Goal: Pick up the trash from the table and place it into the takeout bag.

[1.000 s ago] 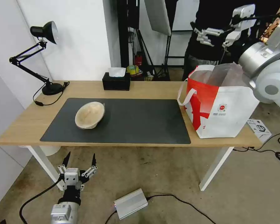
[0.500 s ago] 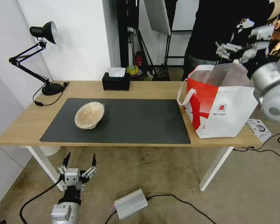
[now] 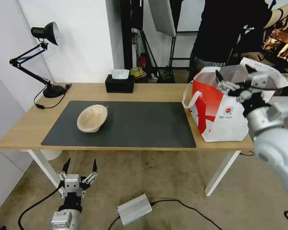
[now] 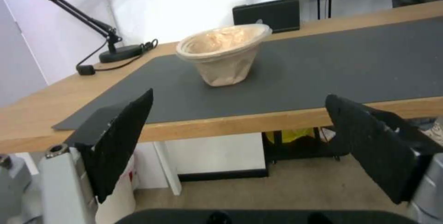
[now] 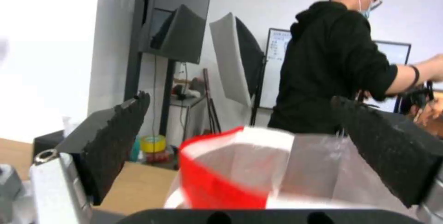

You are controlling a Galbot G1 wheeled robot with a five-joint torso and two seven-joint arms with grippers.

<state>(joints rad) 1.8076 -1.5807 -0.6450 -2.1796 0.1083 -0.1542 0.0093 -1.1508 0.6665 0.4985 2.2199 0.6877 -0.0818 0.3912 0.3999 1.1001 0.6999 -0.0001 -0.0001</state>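
Empty right gripper (image 3: 235, 78) just before takeout bag (image 3: 225, 118).

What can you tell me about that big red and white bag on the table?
The takeout bag is a large boxy tote, red and white outside with a small round logo on its white face and shiny silver foil lining inside. A white loop handle hangs off its near left side. It stands upright with its mouth open at the right end of the table, just off the dark mat. The right gripper, fingers apart, hovers at its rim; whether it touches the bag is unclear.
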